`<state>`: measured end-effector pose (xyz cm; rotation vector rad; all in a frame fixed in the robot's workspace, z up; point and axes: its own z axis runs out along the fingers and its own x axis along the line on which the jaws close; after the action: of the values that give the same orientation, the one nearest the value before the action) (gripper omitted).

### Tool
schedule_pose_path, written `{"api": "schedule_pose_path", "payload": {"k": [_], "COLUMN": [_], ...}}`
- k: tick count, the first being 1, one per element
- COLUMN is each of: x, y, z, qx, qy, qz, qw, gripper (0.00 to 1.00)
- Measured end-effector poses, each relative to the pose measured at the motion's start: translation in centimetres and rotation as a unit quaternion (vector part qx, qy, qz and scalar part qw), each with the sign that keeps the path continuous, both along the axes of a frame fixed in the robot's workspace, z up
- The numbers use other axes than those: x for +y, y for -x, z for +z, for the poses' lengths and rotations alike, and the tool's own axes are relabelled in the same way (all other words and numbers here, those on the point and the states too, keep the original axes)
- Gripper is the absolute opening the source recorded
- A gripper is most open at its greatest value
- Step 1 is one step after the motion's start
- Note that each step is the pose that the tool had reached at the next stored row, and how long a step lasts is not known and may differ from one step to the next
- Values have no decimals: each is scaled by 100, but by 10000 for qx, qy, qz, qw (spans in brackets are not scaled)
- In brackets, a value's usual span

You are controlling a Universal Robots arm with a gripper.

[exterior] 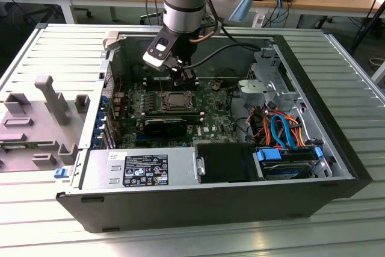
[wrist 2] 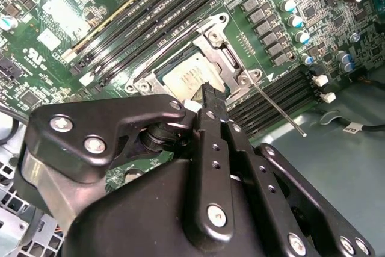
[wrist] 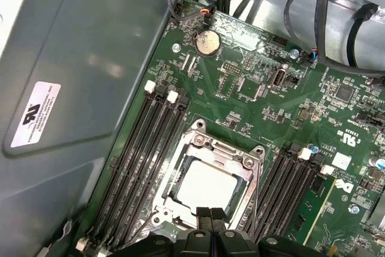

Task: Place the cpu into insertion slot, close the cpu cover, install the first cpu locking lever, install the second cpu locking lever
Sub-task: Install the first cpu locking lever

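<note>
The cpu lies flat in the insertion slot on the green board, its silver top showing through the window of the cpu cover. The cover lies down over it. In the second wrist view a thin metal locking lever sticks out from the cover's corner, angled away over the memory slots. My gripper hangs just above the socket's edge, its two black fingertips pressed together with nothing between them. The exterior view has the gripper just behind the cpu inside the open computer case.
Long black memory slots flank the socket on both sides. A black card lies in front of the socket, and a power supply sits at the case front. A drive cage with coloured cables fills the exterior view's right. Grey fixtures stand outside the case.
</note>
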<state>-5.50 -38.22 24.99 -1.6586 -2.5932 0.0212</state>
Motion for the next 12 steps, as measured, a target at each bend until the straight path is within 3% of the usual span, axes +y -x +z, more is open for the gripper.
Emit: {"api": "schedule_pose_path", "payload": {"k": [12], "x": [0], "y": [0], "z": [0], "qx": [0], "qy": [0], "qz": [299], "qw": [9996], "gripper": [11]}}
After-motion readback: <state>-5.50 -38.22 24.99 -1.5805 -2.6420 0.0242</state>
